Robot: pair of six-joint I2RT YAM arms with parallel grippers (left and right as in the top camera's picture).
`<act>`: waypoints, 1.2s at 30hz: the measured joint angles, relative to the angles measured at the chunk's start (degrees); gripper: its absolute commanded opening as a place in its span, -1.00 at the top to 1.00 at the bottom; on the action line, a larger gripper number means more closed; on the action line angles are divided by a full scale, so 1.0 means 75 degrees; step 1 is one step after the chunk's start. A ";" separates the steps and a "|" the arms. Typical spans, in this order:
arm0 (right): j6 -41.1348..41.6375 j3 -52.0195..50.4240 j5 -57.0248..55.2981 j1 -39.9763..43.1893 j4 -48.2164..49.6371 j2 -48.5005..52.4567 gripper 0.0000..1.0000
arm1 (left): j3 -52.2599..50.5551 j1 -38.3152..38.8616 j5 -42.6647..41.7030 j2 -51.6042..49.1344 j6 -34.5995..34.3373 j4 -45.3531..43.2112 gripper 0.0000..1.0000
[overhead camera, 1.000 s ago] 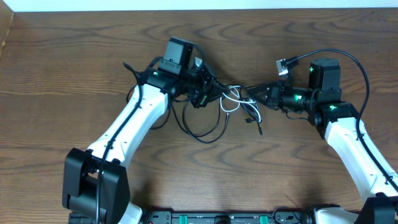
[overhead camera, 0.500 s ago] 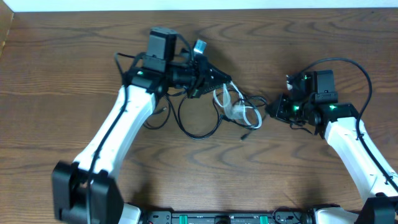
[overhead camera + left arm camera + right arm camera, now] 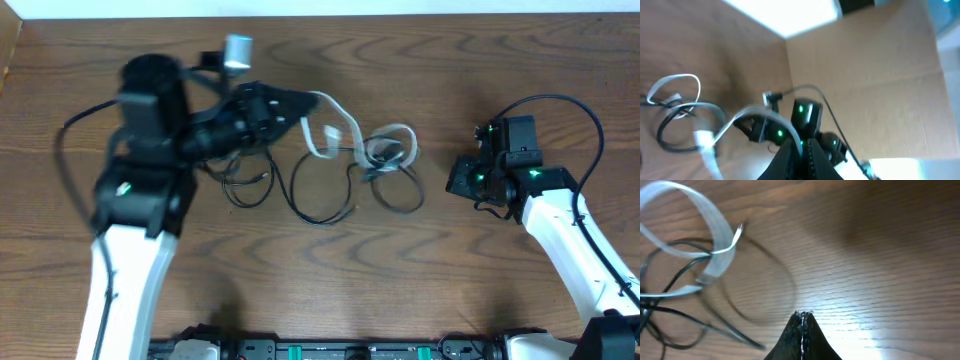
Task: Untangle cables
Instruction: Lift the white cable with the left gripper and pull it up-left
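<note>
Overhead: the left gripper (image 3: 292, 103) has swung far left in the last half second. Its jaws are pinched on the white cable (image 3: 343, 110), drawing it out in a long arc. The black cables (image 3: 320, 221) lie in looser loops mid-table (image 3: 520, 60). The right gripper (image 3: 458, 178) is closed, empty and backed off, well apart.

Left wrist: the left gripper (image 3: 801, 146) has its fingers together and the white cable (image 3: 755, 108) leads to the tips.

Right wrist: the right gripper (image 3: 801, 316) is shut on nothing, with the white cable (image 3: 715, 215) and black cables (image 3: 670, 312) off to the left.

Judgement: the bundle is spreading, but the white cable's far loop looks still snagged.
</note>
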State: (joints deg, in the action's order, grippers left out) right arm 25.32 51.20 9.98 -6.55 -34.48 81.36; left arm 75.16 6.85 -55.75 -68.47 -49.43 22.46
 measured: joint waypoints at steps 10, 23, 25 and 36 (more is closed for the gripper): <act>0.0000 -0.0023 -0.0227 0.0003 0.0003 0.0000 0.27 | 0.0012 -0.1268 0.1507 0.1405 0.0286 0.2168 0.85; 0.0227 -0.0038 0.2713 -0.0166 0.0819 0.0006 -0.14 | 0.0012 -0.1300 0.1346 0.0851 0.0600 0.3381 0.85; 0.0396 -0.0038 0.2821 -0.0236 0.1052 0.0061 -0.15 | 0.0012 -0.1300 0.1151 0.0804 0.0635 0.3448 0.85; 0.1029 -0.0047 0.3809 -0.1230 0.3092 0.1349 -0.14 | 0.0012 -0.1239 0.0746 0.0793 0.0510 0.3541 0.85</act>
State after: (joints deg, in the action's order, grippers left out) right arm 33.04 50.85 38.54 -15.77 -11.29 91.48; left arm 75.24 -2.44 -50.15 -62.52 -45.60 49.01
